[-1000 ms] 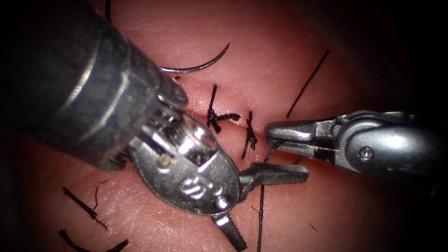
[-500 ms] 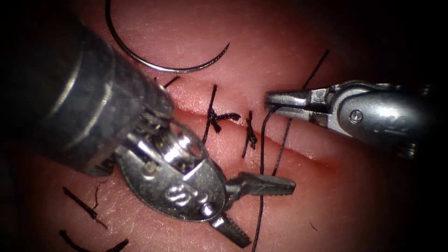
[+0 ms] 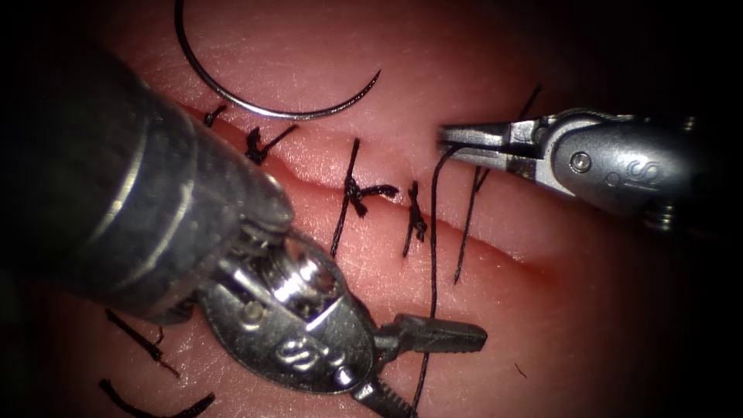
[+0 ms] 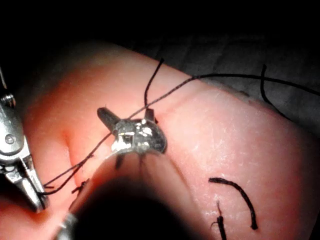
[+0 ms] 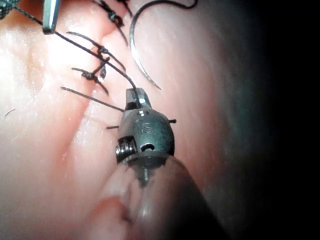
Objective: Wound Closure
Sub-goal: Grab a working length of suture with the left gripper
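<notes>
**Thread held slack, needle free**

Right tool (image 3: 447, 139) reaches in level from the right, jaws clamped on thread (image 3: 433, 232). Left tool (image 3: 433, 364) angles down from the near left, jaws apart, astride the thread, holding nothing. Needle (image 3: 255, 108) lies loose on far tissue (image 3: 542, 325), beyond the cut (image 3: 480, 240).

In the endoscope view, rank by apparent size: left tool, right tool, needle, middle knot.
1. Left tool, nearest the camera, so its lead is unsure.
2. Right tool, holding the thread.
3. Needle, lying free on the tissue.
4. Middle knot.
</notes>
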Robot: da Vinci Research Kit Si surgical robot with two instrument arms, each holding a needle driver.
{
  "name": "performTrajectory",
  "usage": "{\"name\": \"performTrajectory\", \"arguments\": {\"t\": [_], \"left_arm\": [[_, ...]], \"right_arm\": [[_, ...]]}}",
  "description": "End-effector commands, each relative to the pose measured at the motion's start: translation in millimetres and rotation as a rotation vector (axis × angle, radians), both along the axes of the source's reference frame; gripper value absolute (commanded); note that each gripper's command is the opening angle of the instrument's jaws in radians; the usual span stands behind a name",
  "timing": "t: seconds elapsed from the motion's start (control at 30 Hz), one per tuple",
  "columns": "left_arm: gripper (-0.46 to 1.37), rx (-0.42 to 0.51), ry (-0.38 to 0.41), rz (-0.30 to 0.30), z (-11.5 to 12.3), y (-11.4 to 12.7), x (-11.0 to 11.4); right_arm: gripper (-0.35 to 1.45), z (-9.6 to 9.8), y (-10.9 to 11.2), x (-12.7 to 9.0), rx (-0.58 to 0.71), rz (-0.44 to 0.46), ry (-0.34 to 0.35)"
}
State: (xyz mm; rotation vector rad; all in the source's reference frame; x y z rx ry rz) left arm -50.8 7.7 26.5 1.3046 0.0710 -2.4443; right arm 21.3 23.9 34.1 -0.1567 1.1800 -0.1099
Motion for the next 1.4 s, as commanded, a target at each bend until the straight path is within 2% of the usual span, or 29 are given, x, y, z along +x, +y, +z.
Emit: {"name": "performTrajectory", "arguments": {"t": [0.03, 0.3, 0.53, 0.57, 0.6, 0.7, 0.9, 1.07, 1.17, 1.27, 1.4], "left_arm": [[0.42, -0.004, 0.000, 0.004, -0.2, -0.1, 0.1], [0.28, -0.007, -0.016, 0.039, -0.9, -1.6, 0.0], [0.24, -0.005, -0.026, 0.057, -0.6, -3.4, 0.4], [0.16, -0.004, -0.027, 0.060, -0.6, -3.5, 0.5], [-0.05, -0.001, -0.030, 0.065, -0.5, -3.6, 0.6], [-0.35, 0.006, -0.037, 0.078, -0.4, -3.7, 0.8], [-0.35, 0.023, -0.051, 0.097, -0.9, -2.8, 1.3], [-0.35, -0.018, -0.066, 0.024, -2.3, -0.9, 3.7], [-0.35, -0.037, -0.052, -0.018, -3.0, 0.2, 6.6], [-0.35, -0.043, -0.034, -0.044, -3.3, 0.8, 9.3], [-0.35, -0.057, -0.017, -0.065, -3.4, 1.2, 11.6]], "right_arm": [[-0.35, 0.1, -0.1, 0.0, 0.000, 0.001, -0.002], [-0.35, 0.3, -0.3, 0.0, 0.007, 0.007, -0.003], [-0.35, 0.3, -0.4, 0.0, 0.012, 0.009, -0.002], [-0.35, 0.3, -0.4, 0.0, 0.012, 0.009, -0.002], [-0.35, 0.3, -0.4, 0.0, 0.012, 0.009, -0.002], [-0.35, 0.3, -0.4, 0.0, 0.012, 0.009, -0.002], [-0.35, 0.2, -0.7, 0.0, 0.018, 0.010, -0.001], [-0.35, -0.4, -1.5, -0.1, 0.041, 0.015, 0.004], [-0.35, -1.2, -2.3, -0.1, 0.072, 0.022, 0.008], [-0.35, -2.2, -3.0, -0.1, 0.110, 0.032, 0.012], [-0.35, -3.4, -3.6, -0.2, 0.155, 0.046, 0.015]]}}
